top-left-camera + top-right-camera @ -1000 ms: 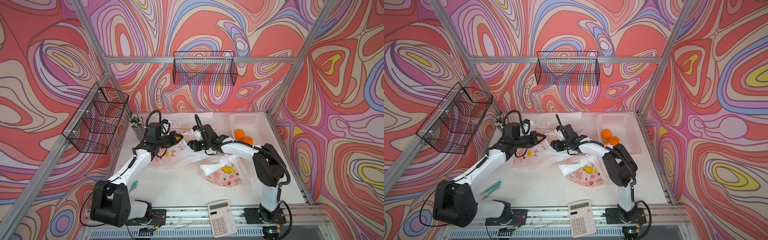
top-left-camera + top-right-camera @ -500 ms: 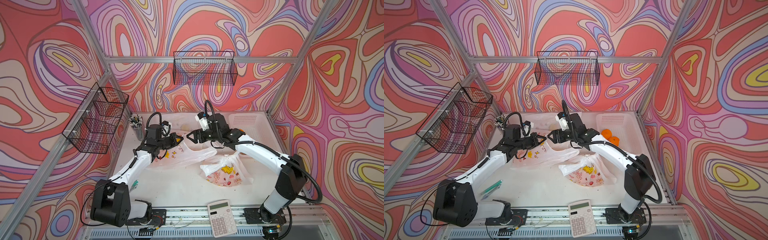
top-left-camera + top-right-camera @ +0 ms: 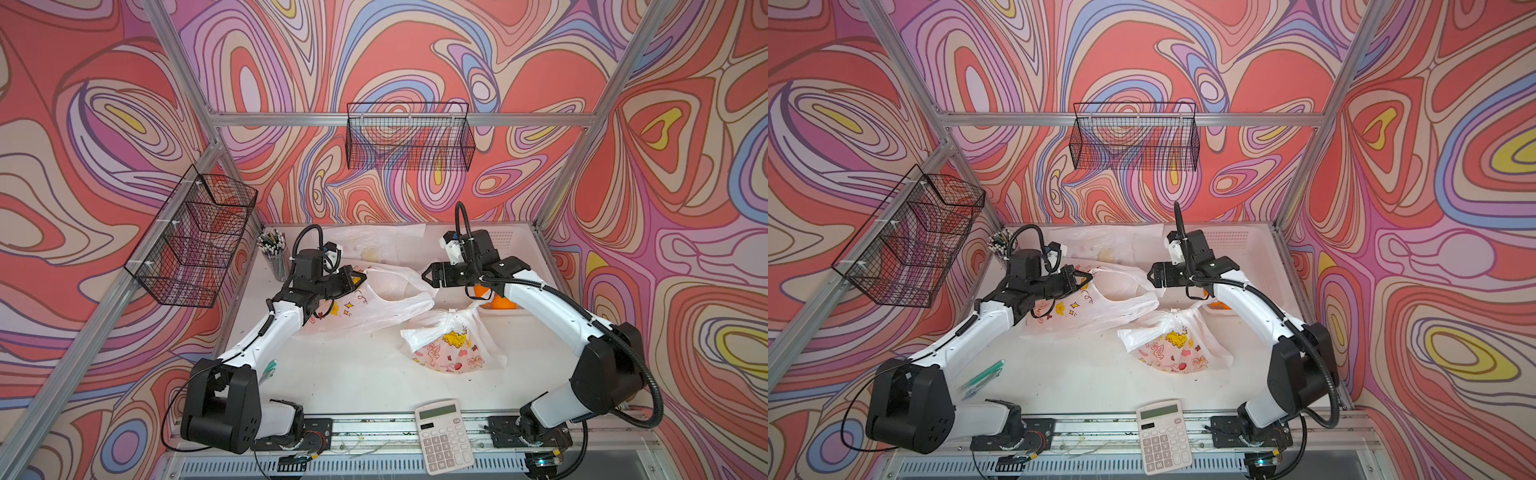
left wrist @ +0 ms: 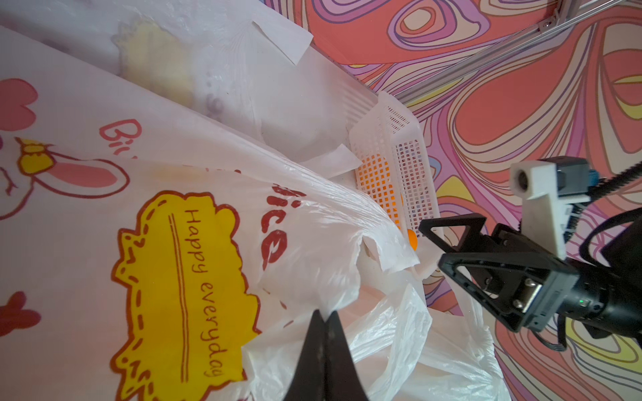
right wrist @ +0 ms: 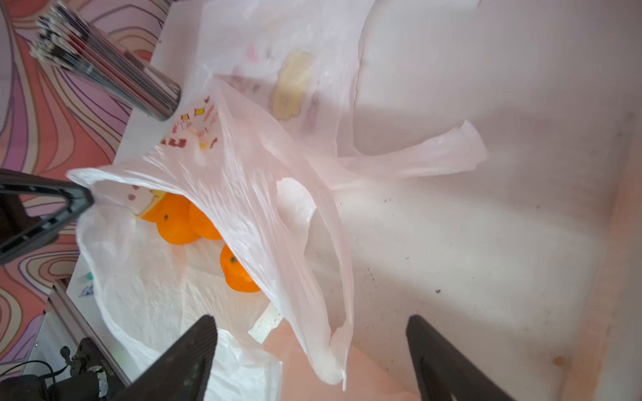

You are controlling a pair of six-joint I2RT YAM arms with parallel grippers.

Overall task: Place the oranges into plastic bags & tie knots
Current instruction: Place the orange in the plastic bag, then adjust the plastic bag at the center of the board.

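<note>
Status: left hand (image 3: 360,277) is clamped shut on the rim of the open bag (image 3: 386,301), lifting that edge so the mouth faces the right hand (image 3: 428,277). Right hand is spread wide and empty, hanging just beside the mouth, between it and the white basket (image 3: 505,240). The right wrist view shows 3 oranges (image 5: 177,224) deep in the open bag. More oranges (image 3: 502,304) sit in the basket, partly hidden behind the right forearm. 1 tied bag (image 3: 451,347) with its knot (image 3: 454,318) lies in front, done.

My read: right hand next takes the open bag's free edge.
- Hold the left pinch high and steady. The film is thin, and a tug could slip it or collapse the mouth.
- Take the film at that edge, clear of the basket wall.

Clearances:
- Basket wall and rear wall sit close behind the right hand.
- The open bag's loose handle drapes toward the tied bag, just beside it, so don't drag through there.
- Pen cup (image 3: 274,259) is near the left arm.
- Spare bags (image 3: 374,245) lie at the rear.
- Free room is the bare worktop (image 3: 353,374) front centre.
- Calculator (image 3: 442,436) sits at the front edge.
</note>
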